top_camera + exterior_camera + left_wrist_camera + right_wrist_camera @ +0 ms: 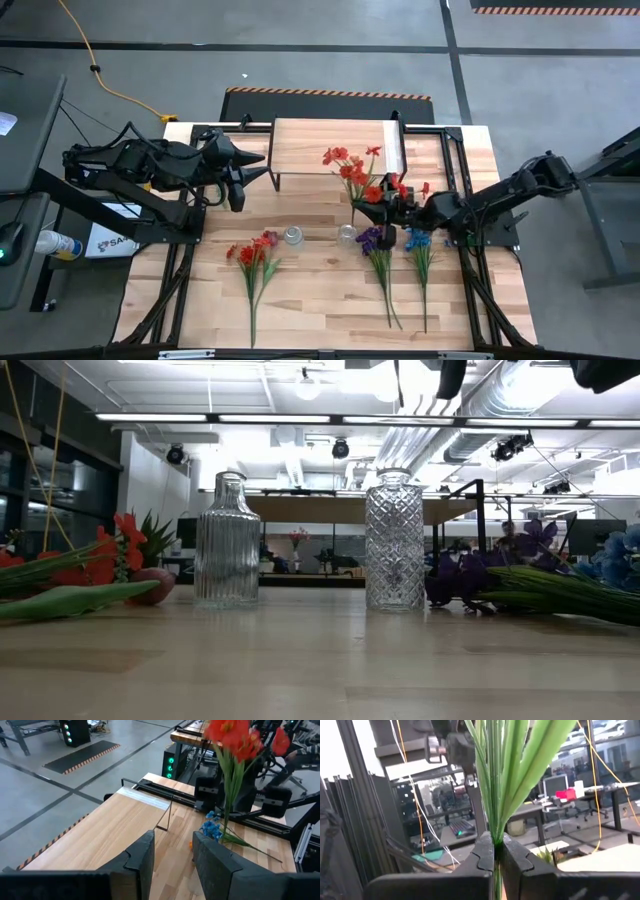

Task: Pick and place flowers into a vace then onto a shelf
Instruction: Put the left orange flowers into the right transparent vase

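The right tool is clamped on the green stems of the red flower bunch, which it holds lifted over the middle of the counter, just in front of the shelf at the far edge. The right wrist view confirms the grip: both fingers pinch the stems low down, the leaves fanning out beyond them. The left tool hangs near the far left part of the counter, beside the shelf, with its jaws partly apart and nothing between them.

Three more bunches lie flat toward the near edge: a second red bunch to the left, a purple bunch and a blue bunch to the right. Two clear glass vases, a ribbed vase and a diamond-cut vase, stand upright between them.

Handling judgement: the flowers appear light, with thin, flexible stems that likely bend and sway. Grip the bundled stems below the leaves, not the blooms. The vases are likely fragile, smooth and easy to tip; lower stems centrally into the narrow neck.
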Robot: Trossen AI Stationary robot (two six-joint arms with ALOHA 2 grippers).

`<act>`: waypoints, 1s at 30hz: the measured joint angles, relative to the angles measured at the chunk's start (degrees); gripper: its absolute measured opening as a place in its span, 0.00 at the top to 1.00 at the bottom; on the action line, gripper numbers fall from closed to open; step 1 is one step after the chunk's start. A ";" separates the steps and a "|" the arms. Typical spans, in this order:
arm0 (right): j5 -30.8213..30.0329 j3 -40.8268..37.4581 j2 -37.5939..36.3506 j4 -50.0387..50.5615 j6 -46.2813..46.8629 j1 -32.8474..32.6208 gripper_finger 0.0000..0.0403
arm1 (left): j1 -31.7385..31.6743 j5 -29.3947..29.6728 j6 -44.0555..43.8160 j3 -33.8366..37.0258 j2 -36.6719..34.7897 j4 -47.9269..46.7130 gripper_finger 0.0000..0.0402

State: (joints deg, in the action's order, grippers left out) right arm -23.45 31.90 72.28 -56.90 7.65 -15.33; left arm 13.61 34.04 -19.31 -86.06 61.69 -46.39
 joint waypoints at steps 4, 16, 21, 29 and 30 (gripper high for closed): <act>-0.02 0.00 1.75 -0.62 0.36 0.00 0.99 | 0.00 0.00 0.00 0.00 0.00 0.00 0.59; 0.44 0.02 6.97 -4.31 -1.04 -0.07 1.00 | -0.02 -0.26 -0.02 0.00 0.00 -0.02 0.59; -0.43 0.04 8.77 -4.61 -0.78 -0.07 1.00 | 0.00 -0.69 -0.02 0.00 0.00 -0.02 0.59; -2.80 0.04 9.22 -4.53 -1.51 -0.07 1.00 | 0.00 -1.53 -0.02 0.00 0.00 -0.04 0.59; -2.79 0.04 9.22 -4.23 -1.48 -0.07 1.00 | 0.00 -1.54 -0.02 0.00 0.00 -0.04 0.59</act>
State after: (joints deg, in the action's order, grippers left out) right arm -26.24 31.94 81.49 -61.14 6.17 -15.40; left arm 13.61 32.50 -19.33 -86.06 61.69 -46.44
